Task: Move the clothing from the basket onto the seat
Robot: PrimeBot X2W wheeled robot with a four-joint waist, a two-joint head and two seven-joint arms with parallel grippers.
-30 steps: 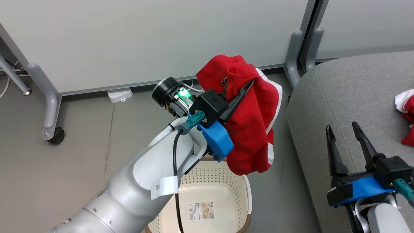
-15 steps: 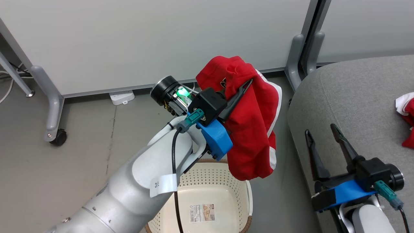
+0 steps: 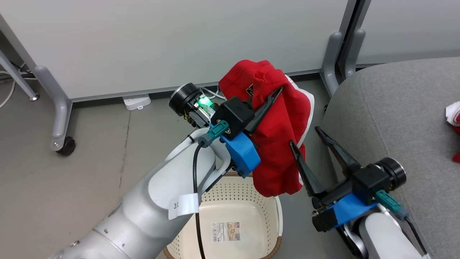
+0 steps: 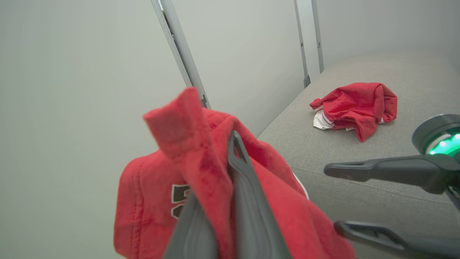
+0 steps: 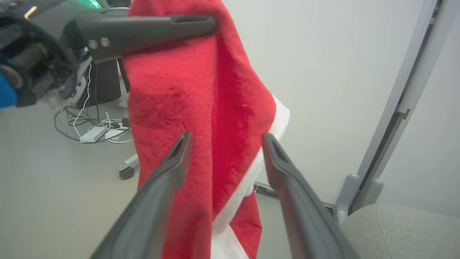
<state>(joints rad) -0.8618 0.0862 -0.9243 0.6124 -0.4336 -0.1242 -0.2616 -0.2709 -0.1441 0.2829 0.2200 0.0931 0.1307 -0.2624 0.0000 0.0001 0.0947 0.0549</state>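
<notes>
left fingers [image 3: 266, 108] clamped shut on red garment [image 3: 284, 151], frame centre above basket [image 3: 276, 216]; right fingers [image 3: 303, 167] wide open, empty, lower right.

Basket [image 3: 233, 190] cut by bottom edge; second garment [image 3: 453, 112] cut by right edge.

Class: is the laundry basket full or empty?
Empty where visible: the basket has a bare bottom, just a label; the left arm hides part.

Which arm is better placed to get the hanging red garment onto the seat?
Right, probably: the left claw is shut on the red garment above the basket; the right claw is open beside it, nearer the seat.
</notes>
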